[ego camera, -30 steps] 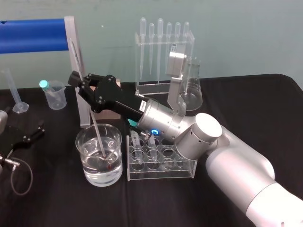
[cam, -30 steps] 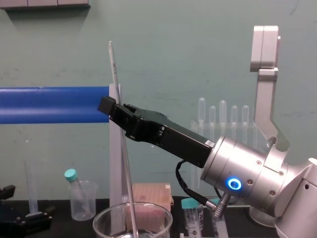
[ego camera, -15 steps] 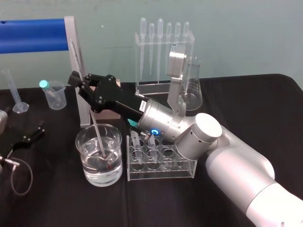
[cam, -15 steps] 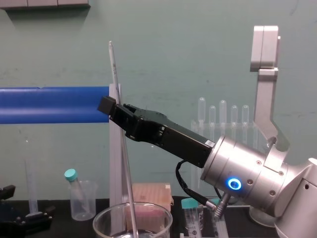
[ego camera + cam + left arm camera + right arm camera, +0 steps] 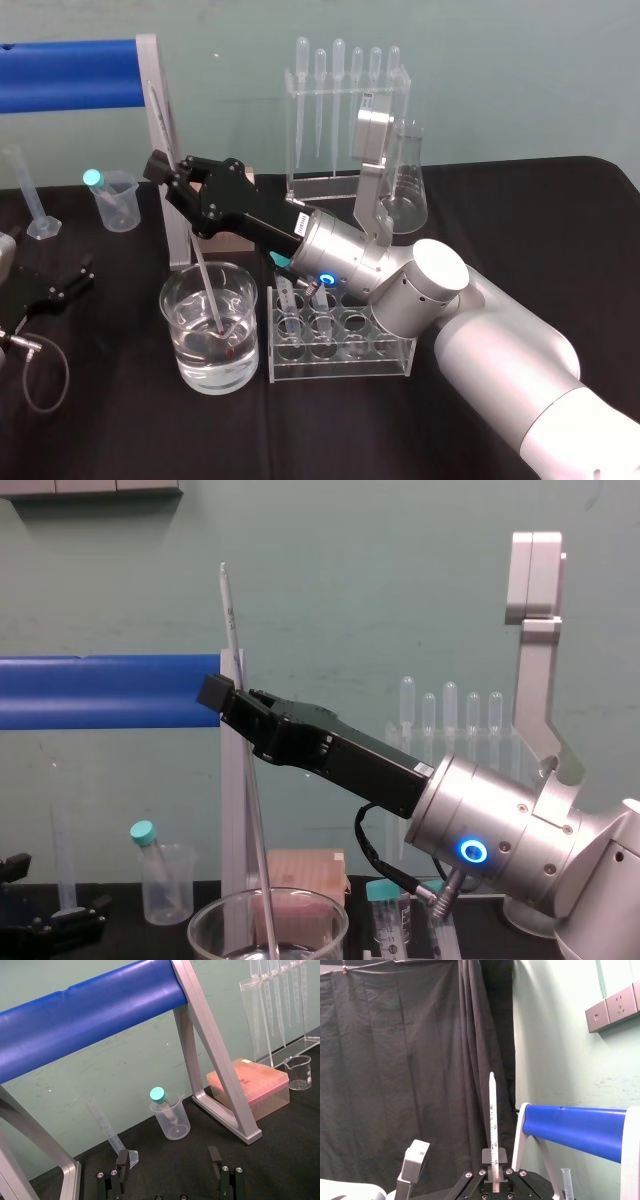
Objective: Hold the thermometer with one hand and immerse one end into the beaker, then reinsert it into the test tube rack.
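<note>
arm on right (image 5: 440,300) stretches leftward, right gripper (image 5: 172,182) pinching thermometer (image 5: 230,620) dipped into beaker (image 5: 188,352).

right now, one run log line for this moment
phase: dip | right gripper: shut on thermometer | red tip: underwater in beaker | left gripper: open, idle at far left | test tube rack: return pending

Head view looks down; chest view level, nearer; both share beaker (image 5: 182,342).

No readable text; thermometer (image 5: 492,1130) scale illegible.
</note>
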Available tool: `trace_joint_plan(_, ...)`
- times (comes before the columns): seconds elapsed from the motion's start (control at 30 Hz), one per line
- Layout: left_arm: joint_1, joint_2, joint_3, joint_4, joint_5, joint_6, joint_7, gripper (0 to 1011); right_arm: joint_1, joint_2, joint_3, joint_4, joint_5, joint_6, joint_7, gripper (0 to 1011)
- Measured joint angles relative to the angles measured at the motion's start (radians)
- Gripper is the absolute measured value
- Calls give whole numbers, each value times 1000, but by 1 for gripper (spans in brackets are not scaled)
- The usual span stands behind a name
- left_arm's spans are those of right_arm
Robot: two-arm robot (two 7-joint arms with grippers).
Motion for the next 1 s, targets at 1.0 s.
trace_joint_plan(1.0,0,0,0,0,0,0,0,1008,0,0,0,0,0,0,0,56)
